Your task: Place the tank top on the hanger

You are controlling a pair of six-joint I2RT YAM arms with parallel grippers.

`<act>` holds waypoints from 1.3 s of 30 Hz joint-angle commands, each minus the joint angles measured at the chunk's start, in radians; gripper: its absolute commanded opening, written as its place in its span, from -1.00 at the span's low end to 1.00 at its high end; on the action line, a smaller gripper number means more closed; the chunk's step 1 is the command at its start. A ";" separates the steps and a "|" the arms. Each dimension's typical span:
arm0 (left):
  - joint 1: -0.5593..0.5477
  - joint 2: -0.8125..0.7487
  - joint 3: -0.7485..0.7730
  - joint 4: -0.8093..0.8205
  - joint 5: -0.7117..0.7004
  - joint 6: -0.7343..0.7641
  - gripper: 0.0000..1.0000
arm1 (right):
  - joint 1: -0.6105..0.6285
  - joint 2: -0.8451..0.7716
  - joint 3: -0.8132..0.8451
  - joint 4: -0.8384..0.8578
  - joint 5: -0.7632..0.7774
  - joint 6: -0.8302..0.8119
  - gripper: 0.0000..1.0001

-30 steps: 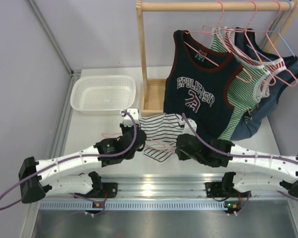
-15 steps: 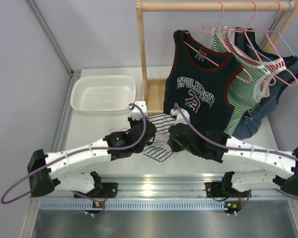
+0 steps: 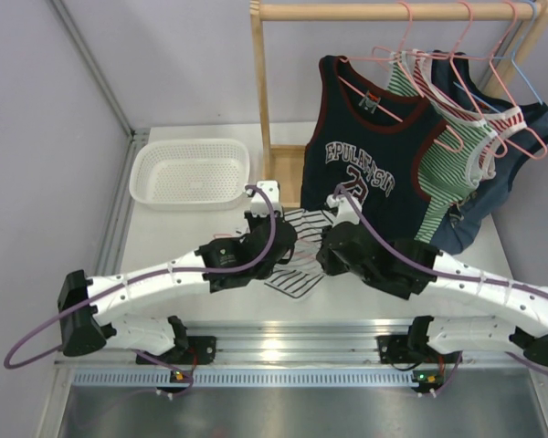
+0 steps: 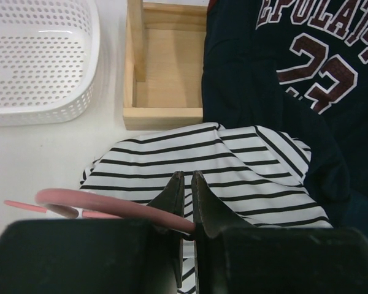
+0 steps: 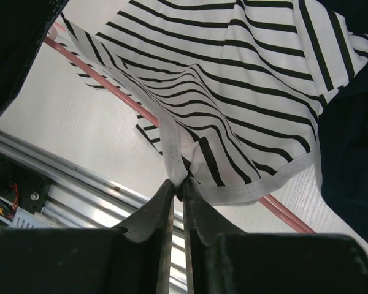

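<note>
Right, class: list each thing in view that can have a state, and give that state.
tank top: partly on the hanger, rumpled, hem pinched.
hanger: held up partly inside the tank top, wire gripped.
left gripper: shut on the hanger.
right gripper: shut on the tank top.
basket: empty.
navy jersey: hung up.
</note>
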 commanded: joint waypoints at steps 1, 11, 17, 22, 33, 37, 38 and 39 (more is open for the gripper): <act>-0.014 0.001 0.053 0.038 -0.003 0.010 -1.00 | -0.025 -0.031 0.052 -0.025 0.007 -0.042 -0.75; -0.037 -0.020 0.094 -0.066 -0.006 0.038 -1.00 | -0.082 -0.089 0.139 0.024 -0.073 -0.220 0.08; -0.045 -0.036 0.102 -0.092 -0.014 0.036 -1.00 | -0.081 -0.114 0.131 0.150 -0.263 -0.379 0.23; -0.045 -0.033 0.148 -0.127 -0.002 0.050 -1.00 | -0.082 -0.106 0.057 0.262 -0.357 -0.516 0.23; -0.045 -0.045 0.174 -0.141 0.034 0.047 -1.00 | -0.231 -0.092 -0.052 0.472 -0.619 -0.613 0.11; -0.045 -0.042 0.188 -0.143 0.044 0.044 -1.00 | -0.231 -0.048 -0.023 0.461 -0.667 -0.633 0.08; -0.047 -0.040 0.191 -0.143 0.046 0.046 -1.00 | -0.233 -0.042 -0.014 0.457 -0.667 -0.639 0.07; -0.047 -0.037 0.199 -0.141 0.047 0.046 -1.00 | -0.233 -0.030 -0.011 0.453 -0.670 -0.639 0.07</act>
